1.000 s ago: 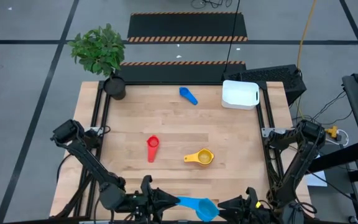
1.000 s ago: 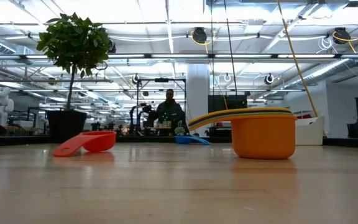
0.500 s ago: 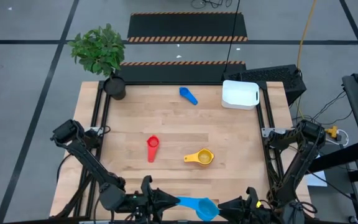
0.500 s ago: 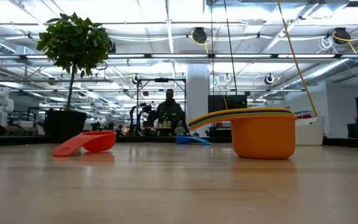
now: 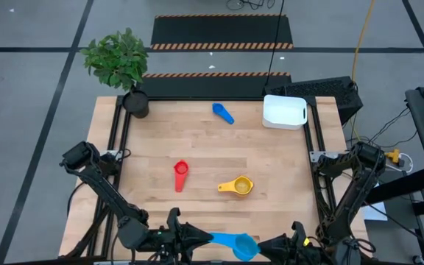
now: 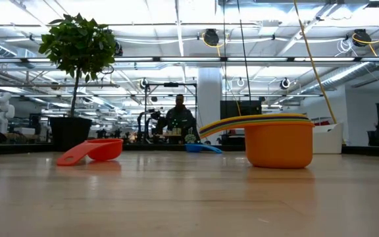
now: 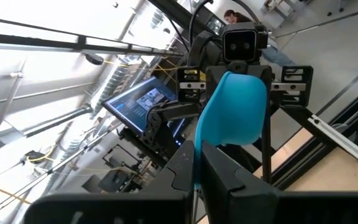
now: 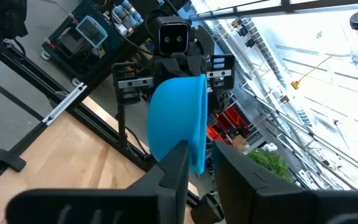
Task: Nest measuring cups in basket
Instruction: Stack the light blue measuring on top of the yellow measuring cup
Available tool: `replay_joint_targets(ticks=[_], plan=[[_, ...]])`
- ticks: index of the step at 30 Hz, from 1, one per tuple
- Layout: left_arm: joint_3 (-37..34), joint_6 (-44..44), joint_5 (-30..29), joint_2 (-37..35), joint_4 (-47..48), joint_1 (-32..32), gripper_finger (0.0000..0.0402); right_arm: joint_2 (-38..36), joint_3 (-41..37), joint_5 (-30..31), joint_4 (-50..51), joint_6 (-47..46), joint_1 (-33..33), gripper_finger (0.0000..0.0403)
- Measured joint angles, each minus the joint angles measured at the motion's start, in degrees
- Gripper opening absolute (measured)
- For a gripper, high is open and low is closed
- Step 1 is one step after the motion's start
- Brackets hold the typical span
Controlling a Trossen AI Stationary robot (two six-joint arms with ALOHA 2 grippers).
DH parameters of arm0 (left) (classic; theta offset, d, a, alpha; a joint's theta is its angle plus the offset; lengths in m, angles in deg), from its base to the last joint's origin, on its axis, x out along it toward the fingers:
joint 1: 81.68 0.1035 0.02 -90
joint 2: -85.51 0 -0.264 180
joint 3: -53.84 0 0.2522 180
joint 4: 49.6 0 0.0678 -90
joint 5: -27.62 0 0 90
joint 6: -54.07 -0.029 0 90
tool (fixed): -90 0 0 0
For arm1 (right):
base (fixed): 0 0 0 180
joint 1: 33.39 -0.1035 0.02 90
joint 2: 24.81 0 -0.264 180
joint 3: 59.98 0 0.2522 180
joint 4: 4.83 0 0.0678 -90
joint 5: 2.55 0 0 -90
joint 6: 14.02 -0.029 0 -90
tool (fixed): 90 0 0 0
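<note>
light blue cup (image 5: 240, 245) handle clamped in left jaws, rim between right jaws, grip unclear

The high camera looked straight down on the whole surface (image 5: 271, 158). The low camera sat at surface height, facing level across it into the room. Each wrist camera looked past its own fingers, close on the light blue cup (image 7: 232, 109), which both shared, facing the opposite arm.

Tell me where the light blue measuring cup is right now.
In the high view the light blue cup is at the table's near edge, centre, between the two grippers; the left gripper is shut on its handle, below the yellow cup.
</note>
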Motion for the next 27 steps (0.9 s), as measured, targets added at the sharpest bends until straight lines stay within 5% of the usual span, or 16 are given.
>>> replay_joint_targets(ticks=[18,27], plan=[[0.0,6.02,-0.01,-0.05,1.64,0.93,0.0038,-0.07,0.0,0.09,-0.26,0.52,-0.41,0.0002],[0.0,10.37,-4.45,-0.34,4.23,-0.59,0.0124,-0.83,0.0,1.68,-1.09,2.8,-2.52,0.0002]])
